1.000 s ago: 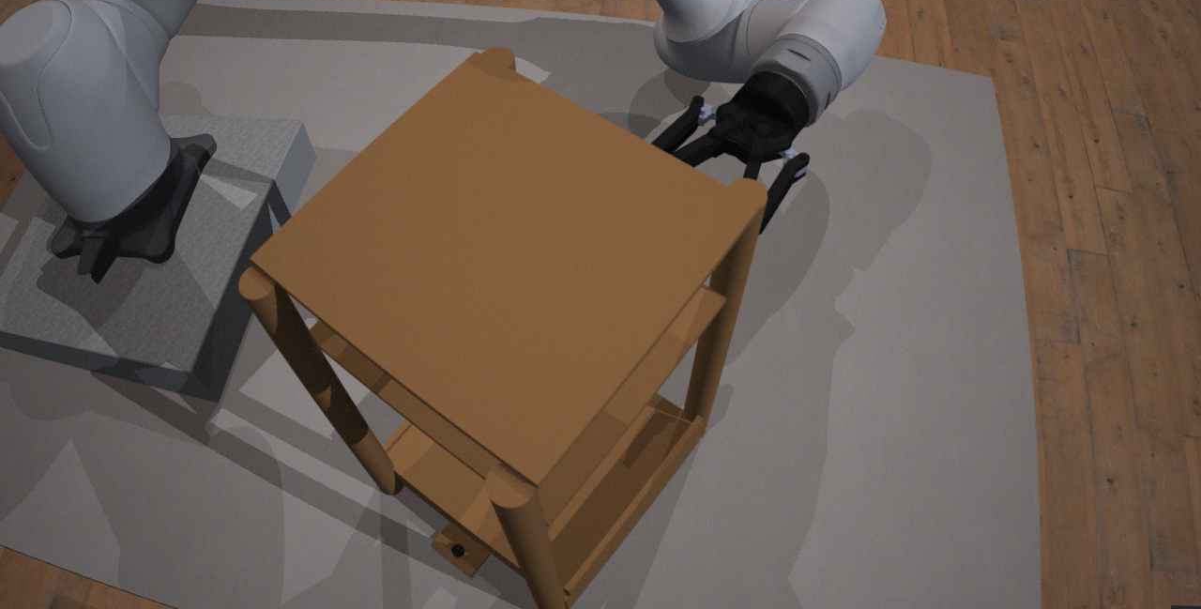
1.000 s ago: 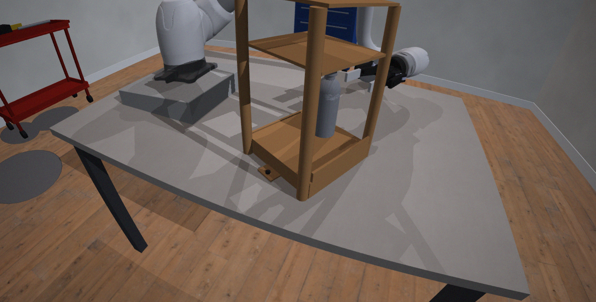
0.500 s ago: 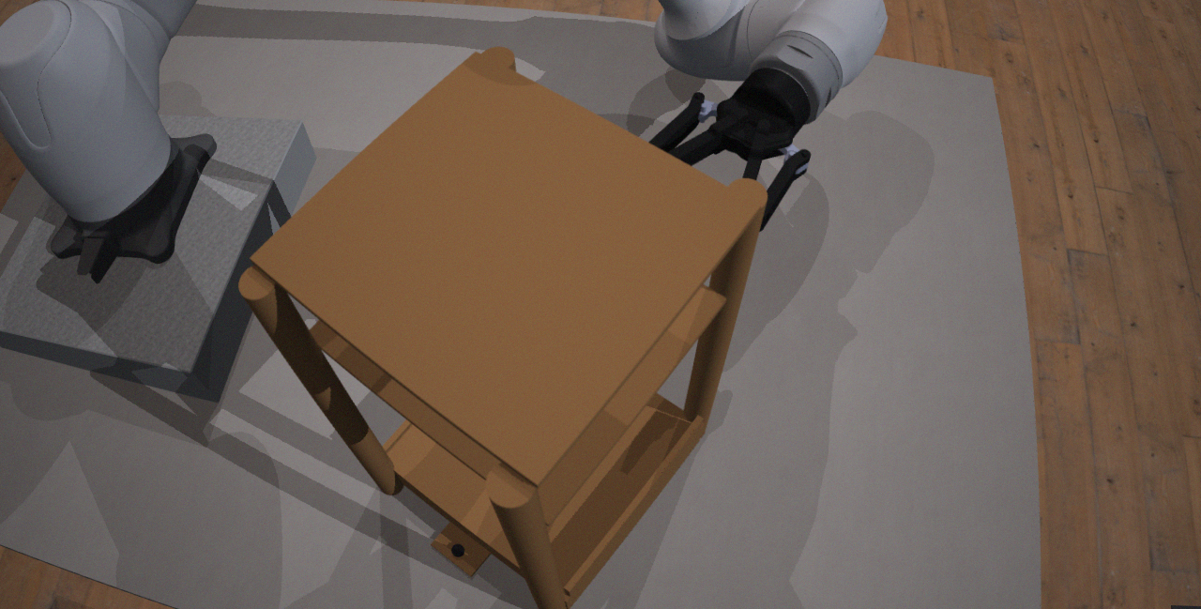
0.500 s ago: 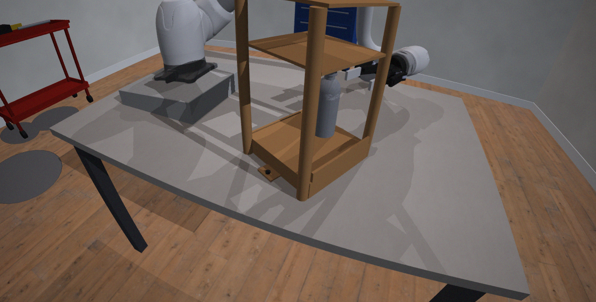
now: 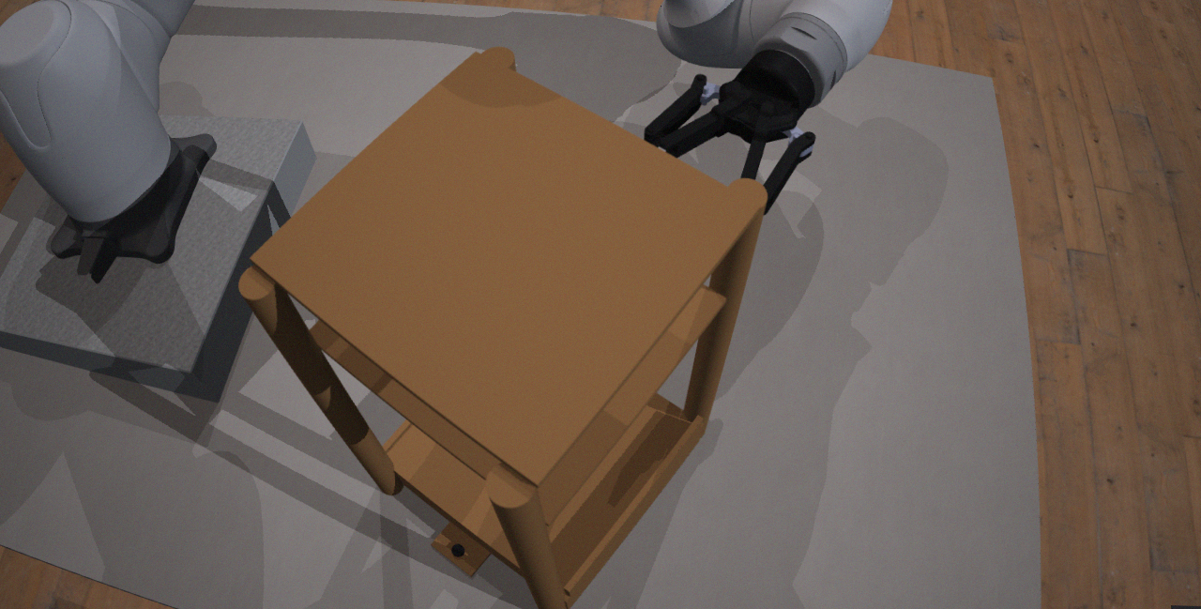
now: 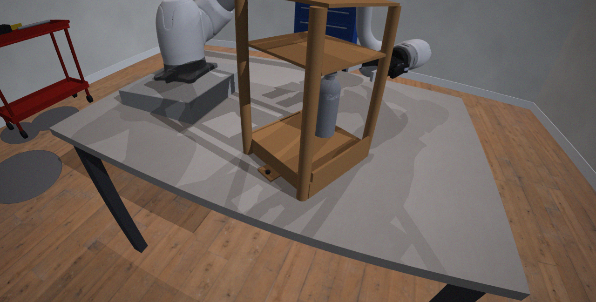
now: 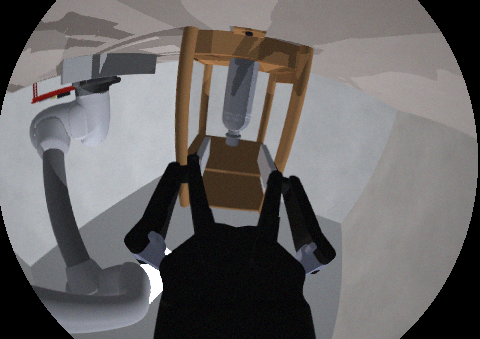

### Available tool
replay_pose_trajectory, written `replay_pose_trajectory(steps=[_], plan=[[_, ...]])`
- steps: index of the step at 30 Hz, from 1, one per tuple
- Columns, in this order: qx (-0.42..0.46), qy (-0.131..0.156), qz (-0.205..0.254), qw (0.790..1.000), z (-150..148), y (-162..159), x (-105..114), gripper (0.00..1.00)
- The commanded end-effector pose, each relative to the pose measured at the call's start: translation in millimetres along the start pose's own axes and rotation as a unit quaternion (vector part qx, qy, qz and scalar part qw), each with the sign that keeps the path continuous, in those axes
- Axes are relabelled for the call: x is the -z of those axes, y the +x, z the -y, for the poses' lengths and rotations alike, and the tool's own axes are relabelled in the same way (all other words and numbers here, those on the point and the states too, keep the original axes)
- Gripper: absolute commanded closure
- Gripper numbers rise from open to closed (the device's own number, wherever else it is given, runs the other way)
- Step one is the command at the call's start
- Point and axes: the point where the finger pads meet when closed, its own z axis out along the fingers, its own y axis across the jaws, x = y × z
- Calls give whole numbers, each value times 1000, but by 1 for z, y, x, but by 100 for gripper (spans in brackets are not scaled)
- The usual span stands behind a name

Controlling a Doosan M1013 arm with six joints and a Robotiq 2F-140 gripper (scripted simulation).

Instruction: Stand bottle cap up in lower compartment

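The grey bottle stands cap up on the floor of the lower compartment of the wooden shelving unit, near the middle of the side facing the robot. In the wrist view, which is turned upside down, the bottle shows inside the unit, straight ahead of the fingers. In the top view the top shelf hides the bottle. My gripper is outside the unit, on the robot's side, apart from the bottle. Its fingers stand partly open with nothing between them. The gripper also shows behind the far right post.
The robot's base stands on a grey block at the table's left. A small bracket with a black screw sticks out at the unit's foot. A red cart and a blue cabinet stand off the table.
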Motion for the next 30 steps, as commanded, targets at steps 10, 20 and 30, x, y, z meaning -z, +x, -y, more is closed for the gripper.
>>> replay_pose_trajectory(steps=[10,20,30], plan=[[0,0,0,1000,0,-35,0,52],[0,0,0,1000,0,-57,0,52],[0,0,0,1000,0,-67,0,52]])
